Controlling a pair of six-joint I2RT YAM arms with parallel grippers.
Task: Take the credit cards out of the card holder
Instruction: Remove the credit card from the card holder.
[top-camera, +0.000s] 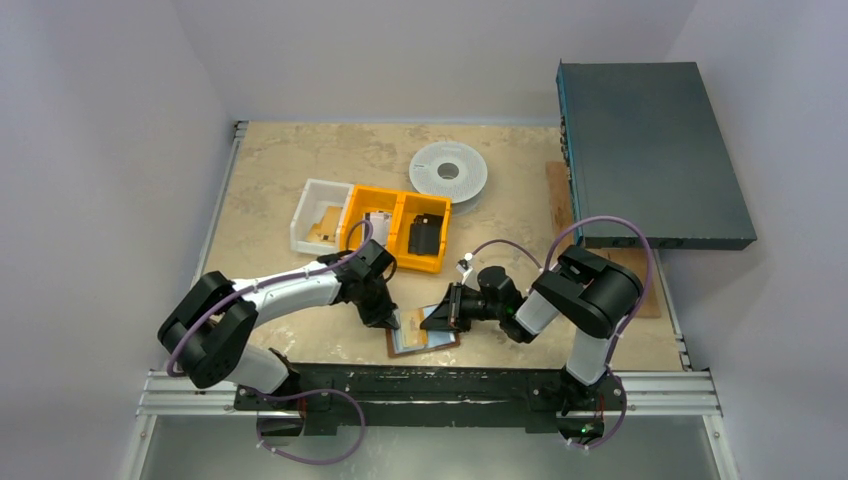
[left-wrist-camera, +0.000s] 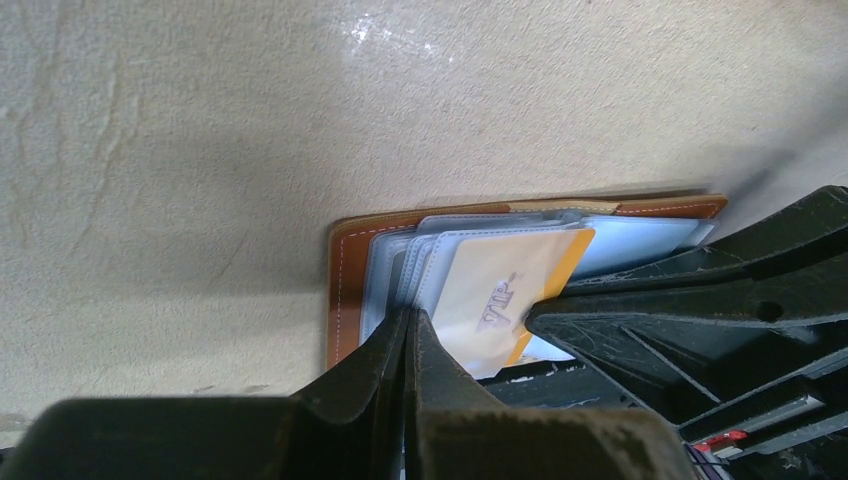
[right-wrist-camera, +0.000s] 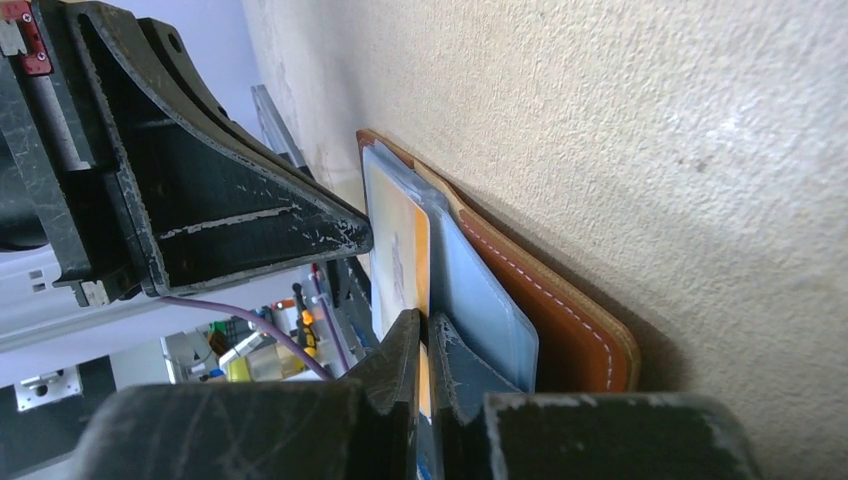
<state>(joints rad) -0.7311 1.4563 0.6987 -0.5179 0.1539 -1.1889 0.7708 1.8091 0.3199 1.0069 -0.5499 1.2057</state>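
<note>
Both grippers clamped on the open card holder (top-camera: 424, 339)!
Left gripper (left-wrist-camera: 410, 335) pinches its clear sleeves (left-wrist-camera: 395, 270); right gripper (right-wrist-camera: 427, 345) nips 1 pale, orange-edged credit card (left-wrist-camera: 505, 285) among them. The card holder lies open on the table (top-camera: 270, 180), near its front edge.

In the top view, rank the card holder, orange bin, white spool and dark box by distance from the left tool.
1. card holder, at the left tool, near edge.
2. orange bin, behind it, mid-table.
3. white spool, farther back, rightward.
4. dark box, far right corner.
</note>
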